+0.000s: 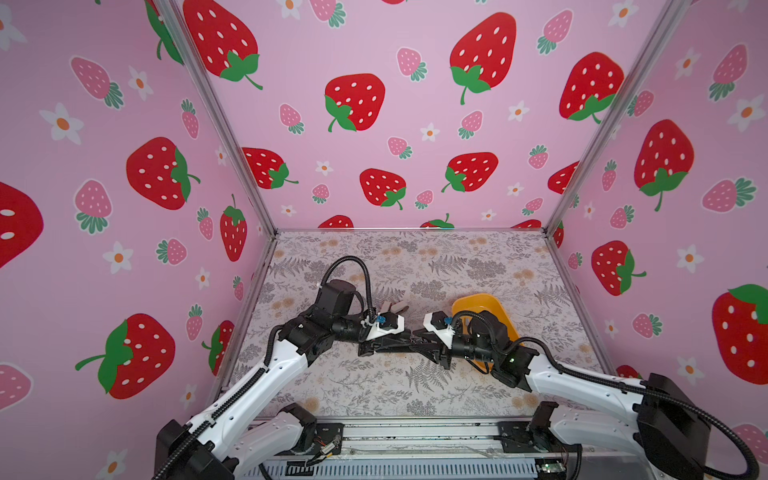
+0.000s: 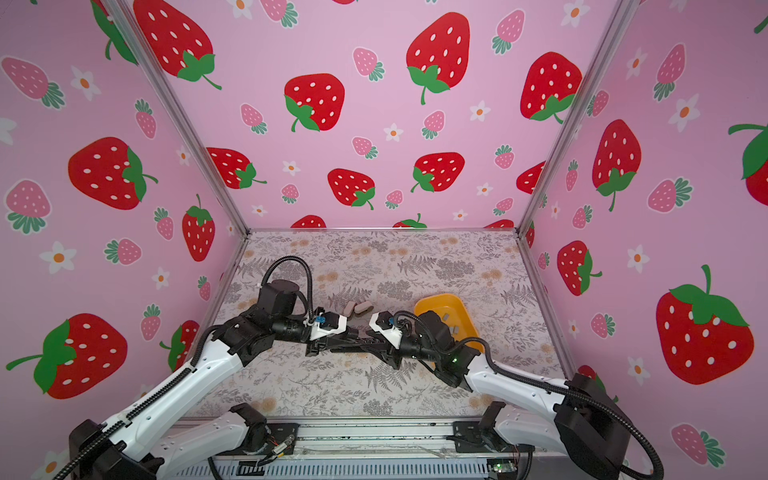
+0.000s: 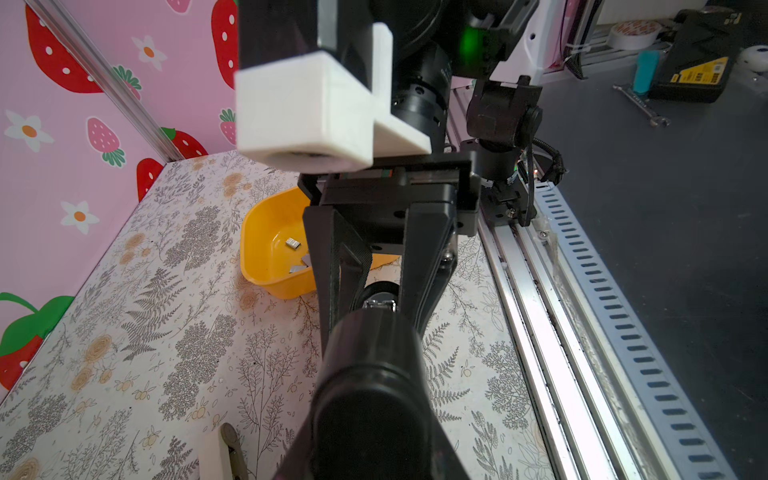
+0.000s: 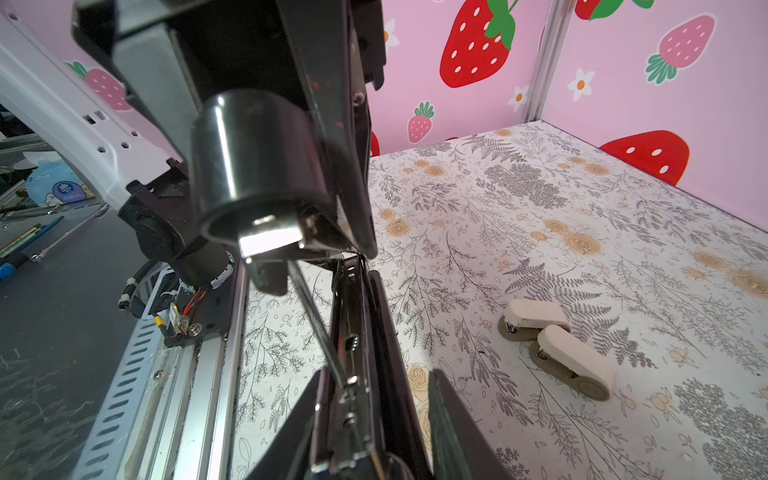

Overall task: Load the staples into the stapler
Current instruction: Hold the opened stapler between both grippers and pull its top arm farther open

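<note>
L gripper (image 1: 390,344): clenched on black stapler (image 4: 353,316), 9 o'clock end.
R gripper (image 3: 374,309): jaws straddle 3 o'clock end; can't tell if gripping.
Stapler: hinged open, long axis 9–3 in both top views.
Staples (image 3: 293,243): loose in yellow tray (image 3: 266,278), 2 o'clock of grippers; axis too small to tell.
Small white staplers (image 4: 557,345): 12 o'clock, on table (image 4: 540,208).

Both top views look steeply down from above the front edge, taking in the whole counter (image 1: 374,257). Left wrist view: close-up across the counter toward the right arm (image 3: 424,95). Right wrist view: toward the left arm (image 4: 62,104).
</note>
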